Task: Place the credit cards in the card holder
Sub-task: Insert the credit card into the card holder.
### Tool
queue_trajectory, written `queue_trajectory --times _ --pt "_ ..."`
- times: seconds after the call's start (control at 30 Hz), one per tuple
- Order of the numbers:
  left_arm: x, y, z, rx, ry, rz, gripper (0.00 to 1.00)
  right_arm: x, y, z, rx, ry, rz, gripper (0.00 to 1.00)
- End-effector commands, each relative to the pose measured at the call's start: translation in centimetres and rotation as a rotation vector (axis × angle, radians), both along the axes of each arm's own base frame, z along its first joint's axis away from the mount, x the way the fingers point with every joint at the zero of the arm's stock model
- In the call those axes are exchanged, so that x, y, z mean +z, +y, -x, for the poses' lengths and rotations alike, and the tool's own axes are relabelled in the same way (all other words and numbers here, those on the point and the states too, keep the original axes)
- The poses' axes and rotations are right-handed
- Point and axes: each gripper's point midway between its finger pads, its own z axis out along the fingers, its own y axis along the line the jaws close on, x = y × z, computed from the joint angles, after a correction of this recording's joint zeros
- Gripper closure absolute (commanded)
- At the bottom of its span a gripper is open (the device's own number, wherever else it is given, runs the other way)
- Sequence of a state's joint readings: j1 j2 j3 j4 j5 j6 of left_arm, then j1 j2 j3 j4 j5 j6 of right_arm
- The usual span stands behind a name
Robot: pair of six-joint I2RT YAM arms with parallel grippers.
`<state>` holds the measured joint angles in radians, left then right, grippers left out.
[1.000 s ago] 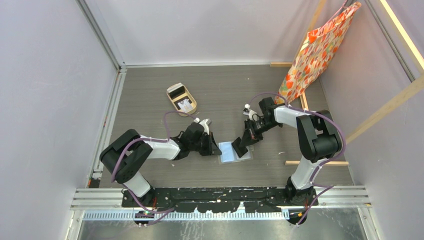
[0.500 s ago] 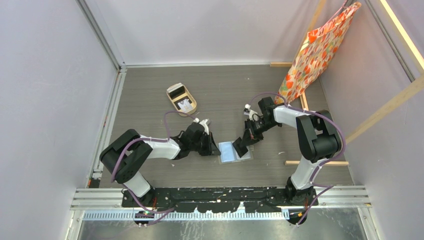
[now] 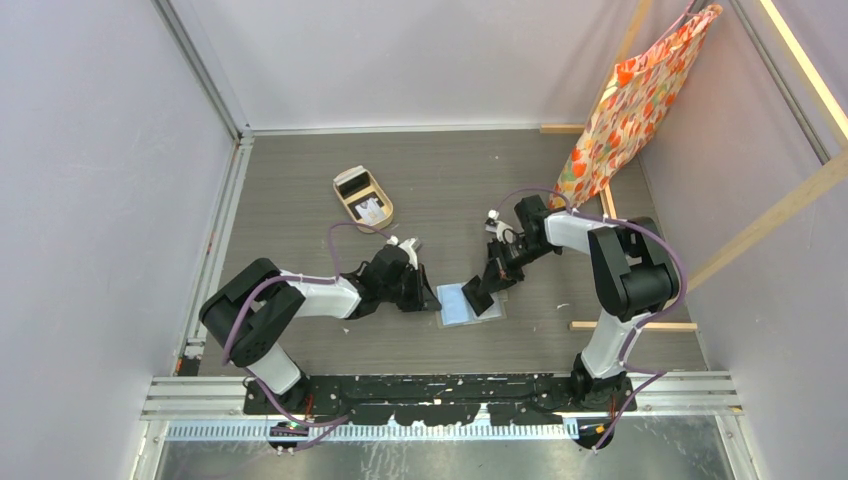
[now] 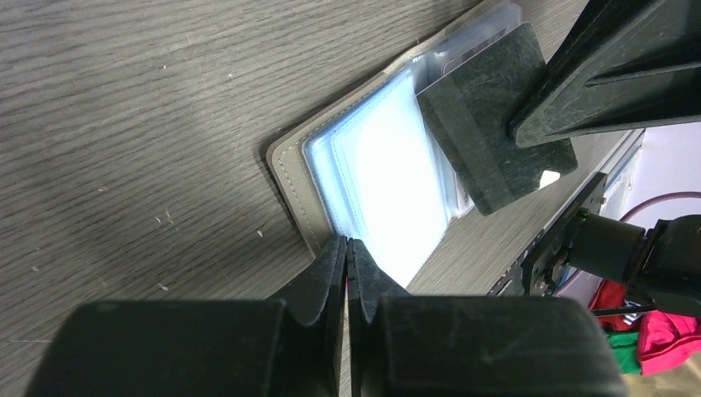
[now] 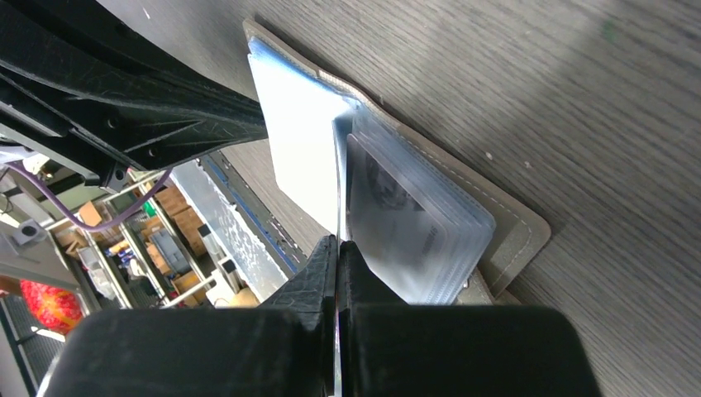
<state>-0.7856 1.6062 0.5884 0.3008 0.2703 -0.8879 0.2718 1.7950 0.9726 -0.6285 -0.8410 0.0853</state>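
The card holder (image 3: 460, 308) lies open on the table, its grey-brown cover (image 4: 291, 178) under pale clear sleeves (image 4: 388, 190). My right gripper (image 5: 337, 241) is shut on a black credit card (image 4: 488, 124), which shows edge-on in the right wrist view. The card tilts down with its lower edge among the sleeves (image 5: 413, 223). My left gripper (image 4: 347, 242) is shut, its tips against the holder's near edge; I cannot tell whether a sleeve is pinched. More credit cards, one black (image 3: 351, 185) and one dark with a white (image 3: 372, 209) picture, lie in the tan tray.
The tan oval tray (image 3: 342, 203) stands at the back left of the table. A patterned orange bag (image 3: 630, 100) hangs at the back right. A wooden strip (image 3: 620, 325) lies on the table near the right arm's base.
The right arm has edged slightly down with the black card. The left gripper stays at the holder's edge.
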Motion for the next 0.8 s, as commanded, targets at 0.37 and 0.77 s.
queue_trajectory --times 0.37,0.77 --pt "1.6 -0.1 -0.2 0.014 -0.032 0.037 0.91 -0.2 0.7 -0.1 0.042 -0.032 -0.055 0.97" --pt "5.7 -0.1 -0.2 0.015 -0.153 0.166 0.81 -0.9 1.1 -0.7 -0.062 -0.002 -0.067 0.96"
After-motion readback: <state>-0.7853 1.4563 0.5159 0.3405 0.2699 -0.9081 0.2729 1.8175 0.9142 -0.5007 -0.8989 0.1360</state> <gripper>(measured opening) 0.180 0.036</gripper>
